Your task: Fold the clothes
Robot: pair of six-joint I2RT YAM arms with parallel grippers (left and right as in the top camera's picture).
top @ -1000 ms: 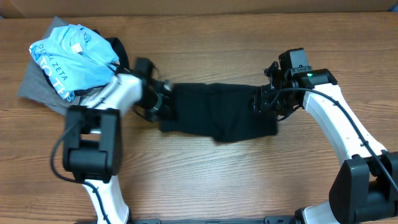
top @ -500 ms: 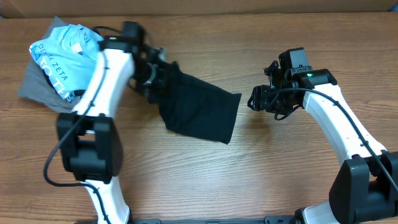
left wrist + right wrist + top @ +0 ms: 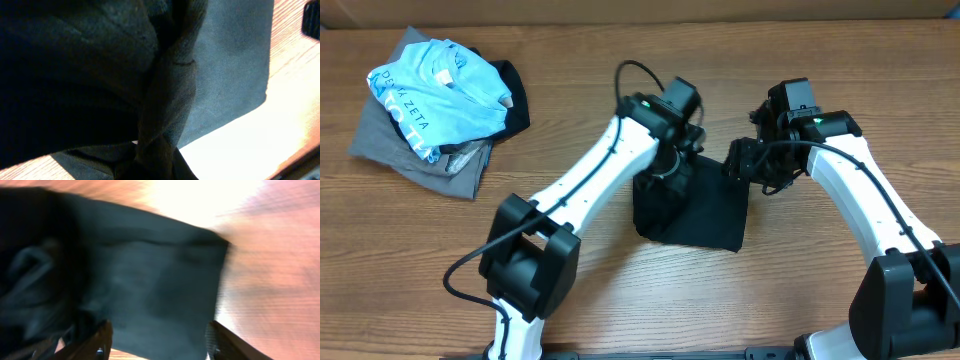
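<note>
The black T-shirt (image 3: pixel 692 213) lies in the middle of the table, its left end held up. My left gripper (image 3: pixel 672 168) is over its top left corner, shut on a bunch of the black fabric (image 3: pixel 165 100), which fills the left wrist view. My right gripper (image 3: pixel 744 160) is open and empty at the shirt's top right corner; its fingers (image 3: pixel 159 347) straddle the black cloth (image 3: pixel 150 285) below. The light blue lettered tee (image 3: pixel 430 90) lies on the grey garment (image 3: pixel 405 155) at the far left.
A dark garment (image 3: pixel 515 95) shows under the blue tee's right side. The wooden table (image 3: pixel 820 290) is bare in front and to the right. A cardboard wall runs along the back edge.
My left arm swung the shirt's left end up and over to the right, still holding it above the table. My right gripper stayed open and in place.
</note>
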